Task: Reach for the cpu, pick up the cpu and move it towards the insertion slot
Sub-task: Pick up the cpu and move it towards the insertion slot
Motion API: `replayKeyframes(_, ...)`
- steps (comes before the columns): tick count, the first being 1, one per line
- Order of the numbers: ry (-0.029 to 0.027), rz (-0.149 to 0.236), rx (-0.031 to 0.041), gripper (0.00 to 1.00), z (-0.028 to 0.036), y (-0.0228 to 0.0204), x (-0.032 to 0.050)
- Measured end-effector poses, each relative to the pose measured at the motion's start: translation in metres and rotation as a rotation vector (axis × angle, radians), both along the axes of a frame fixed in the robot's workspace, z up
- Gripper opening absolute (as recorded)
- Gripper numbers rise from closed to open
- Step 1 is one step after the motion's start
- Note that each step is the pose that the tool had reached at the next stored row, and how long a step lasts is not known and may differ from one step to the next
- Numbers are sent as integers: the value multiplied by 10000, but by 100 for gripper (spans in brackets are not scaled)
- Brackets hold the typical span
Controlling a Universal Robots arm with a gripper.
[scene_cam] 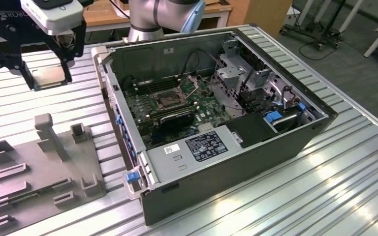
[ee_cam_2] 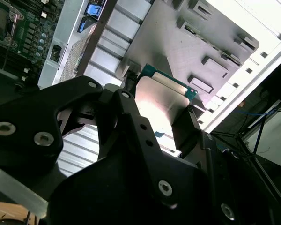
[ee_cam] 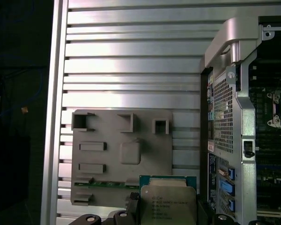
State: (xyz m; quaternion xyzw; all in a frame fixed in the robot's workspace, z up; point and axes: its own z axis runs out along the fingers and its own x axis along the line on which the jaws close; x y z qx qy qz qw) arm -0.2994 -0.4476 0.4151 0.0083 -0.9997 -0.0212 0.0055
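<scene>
Since the cpu point(scene_cam: 49, 75) is clamped in the gripper point(scene_cam: 49, 81) and hangs clear above the slatted table point(scene_cam: 346, 187), the step in hand is judged to be the carry towards the insertion slot point(scene_cam: 169, 100). The claw is drawn narrow onto opposite edges of the chip. In both wrist views the pale metal face and its green rim point(ee_cam: 167, 201) are seen held between dark fingers point(ee_cam_2: 185, 129), with the grey fixture plate point(ee_cam: 122, 154) lying beyond. In the exterior view the chip is placed far to the exterior view's left, well apart from the open computer case point(scene_cam: 241, 162). The slot lies on the board inside that case, its dark centre framed by a silvery bracket.

For the carry to be done well, the chip should be kept level and the grip left unchanged, since only thin edges are held and a slip could not be recovered in the air. Height should be judged against the case wall point(scene_cam: 110, 93), which stands between chip and slot and must be cleared with room to spare. The upright posts of the fixture plate point(scene_cam: 47, 130) are best avoided by the same margin. Cables point(scene_cam: 190, 61) are seen draped near the socket, so a path straight over the wall and down onto the bracket is thought safer than a slanting one. Whether the chip's corner marking matches the socket cannot be told
</scene>
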Motion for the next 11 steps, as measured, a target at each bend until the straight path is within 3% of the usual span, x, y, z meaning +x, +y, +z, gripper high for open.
replayKeyframes(11,0,-1,0,55,-1,0,26)
